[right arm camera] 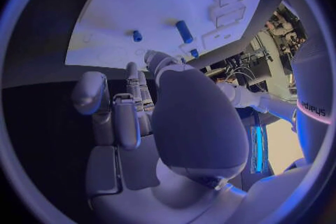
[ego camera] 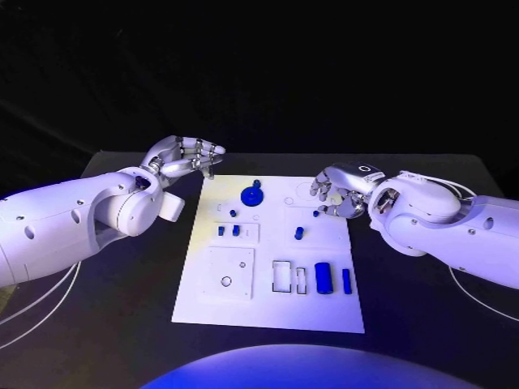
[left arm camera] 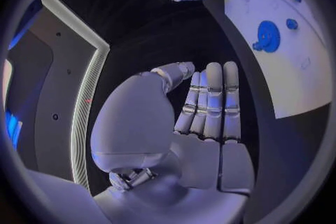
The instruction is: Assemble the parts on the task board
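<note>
The white task board (ego camera: pixel 272 304) lies in the middle of the table. On it are a blue gear (ego camera: pixel 251 195), several small blue pegs (ego camera: pixel 298 232), a thick blue cylinder (ego camera: pixel 323 277) and a slim blue bar (ego camera: pixel 346 280). My left hand (ego camera: pixel 187 158) hovers at the board's far left corner with its fingers stretched out side by side (left arm camera: pixel 213 106), holding nothing. My right hand (ego camera: pixel 341 190) hangs over the board's far right part, fingers curled down. A small blue peg (ego camera: pixel 317 213) sits right at its fingertips (right arm camera: pixel 194 52); I cannot tell whether they touch it.
The black table (ego camera: pixel 119 324) surrounds the board. Empty outlined recesses (ego camera: pixel 290 276) lie in the board's near half beside the cylinder. A square plate with a small ring (ego camera: pixel 228 275) sits at its near left.
</note>
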Robot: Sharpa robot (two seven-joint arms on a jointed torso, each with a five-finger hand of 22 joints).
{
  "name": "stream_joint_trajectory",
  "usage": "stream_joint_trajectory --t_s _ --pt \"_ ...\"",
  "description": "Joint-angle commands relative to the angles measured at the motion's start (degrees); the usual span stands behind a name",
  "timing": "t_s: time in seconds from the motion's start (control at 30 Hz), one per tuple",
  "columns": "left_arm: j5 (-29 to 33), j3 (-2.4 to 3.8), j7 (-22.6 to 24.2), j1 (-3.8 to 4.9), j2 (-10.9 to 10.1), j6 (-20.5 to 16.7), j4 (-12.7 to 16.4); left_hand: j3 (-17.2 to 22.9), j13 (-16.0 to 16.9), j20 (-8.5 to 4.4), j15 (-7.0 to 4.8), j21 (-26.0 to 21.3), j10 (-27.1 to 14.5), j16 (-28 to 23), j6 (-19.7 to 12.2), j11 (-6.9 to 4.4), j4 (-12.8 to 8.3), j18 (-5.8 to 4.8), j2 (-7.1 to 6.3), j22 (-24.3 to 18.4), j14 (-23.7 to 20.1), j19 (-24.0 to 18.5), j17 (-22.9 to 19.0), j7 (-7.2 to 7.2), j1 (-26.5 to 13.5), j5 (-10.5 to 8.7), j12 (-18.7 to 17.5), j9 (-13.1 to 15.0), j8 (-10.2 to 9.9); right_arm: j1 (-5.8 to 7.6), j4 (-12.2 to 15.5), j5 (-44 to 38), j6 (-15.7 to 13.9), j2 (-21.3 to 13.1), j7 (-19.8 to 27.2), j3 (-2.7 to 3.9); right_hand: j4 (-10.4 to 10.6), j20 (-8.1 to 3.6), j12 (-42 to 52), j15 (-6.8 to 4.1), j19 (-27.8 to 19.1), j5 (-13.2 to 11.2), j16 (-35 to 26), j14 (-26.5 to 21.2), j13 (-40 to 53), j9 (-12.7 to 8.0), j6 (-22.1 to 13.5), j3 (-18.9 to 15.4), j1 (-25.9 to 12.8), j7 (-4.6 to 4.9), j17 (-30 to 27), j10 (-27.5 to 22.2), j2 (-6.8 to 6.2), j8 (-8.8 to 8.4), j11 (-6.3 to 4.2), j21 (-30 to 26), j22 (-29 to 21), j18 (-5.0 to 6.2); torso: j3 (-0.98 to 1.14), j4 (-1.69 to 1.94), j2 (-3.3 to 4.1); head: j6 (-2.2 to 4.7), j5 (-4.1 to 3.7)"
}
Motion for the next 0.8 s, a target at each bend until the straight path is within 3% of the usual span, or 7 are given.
stream_joint_trajectory --t_s 0.03,0.47,0.8 --pt "8.71 0.02 5.64 0.01 -0.27 1.39 0.72 -0.51 -0.29 0.11 -0.02 -0.46 0.42 -0.5 0.04 0.07 -0.04 0.8 0.55 -0.25 -0.55 -0.04 -0.21 -0.13 -0.02 -0.11 -0.4 -0.06 0.32 -0.32 -0.57 -3.45 2.96 0.51 -1.25 -0.01 0.08 0.05 -0.41 0.24 0.41 -0.09 0.33 2.67 -0.21 0.08 0.64 0.46 0.31 0.05 0.1 -0.04 -0.23 -0.17 -0.18 0.25 0.12 -0.01 0.04 0.0 0.08 0.04 -0.32" --pt "9.51 0.02 6.84 0.0 -1.41 2.06 1.57 -0.89 -0.73 0.12 -0.01 -0.96 0.82 -1.01 -0.02 0.09 -0.08 0.8 0.75 -0.61 -0.61 0.06 -0.47 -0.06 0.17 -0.09 -0.67 -0.13 0.29 -1.4 -2.16 -4.45 3.93 2.32 -1.68 -0.08 -0.05 0.34 -1.35 0.57 0.53 -0.11 0.34 2.62 -1.76 0.21 1.43 1.45 0.12 0.48 -0.05 -0.08 -0.26 -0.11 0.26 0.57 0.53 -0.11 0.11 0.04 0.12 -0.26 -0.31" --pt "9.2 0.02 6.61 0.01 -1.68 2.05 1.86 -1.03 -1.09 0.07 -0.04 -1.18 1.11 -1.33 -0.15 0.1 -0.33 0.82 0.99 -0.8 -0.5 0.26 -0.65 0.03 0.61 -0.02 -0.89 -0.23 0.19 -2.12 -3.59 -4.5 3.86 3.5 -1.73 -0.09 -1.26 0.16 -2.2 0.26 0.91 -0.04 0.45 2.63 -3.94 0.52 2.92 5.63 0.9 0.2 -0.17 2.1 0.43 0.09 -0.09 1.45 1.44 -0.19 0.11 0.04 0.09 -0.52 -0.28"
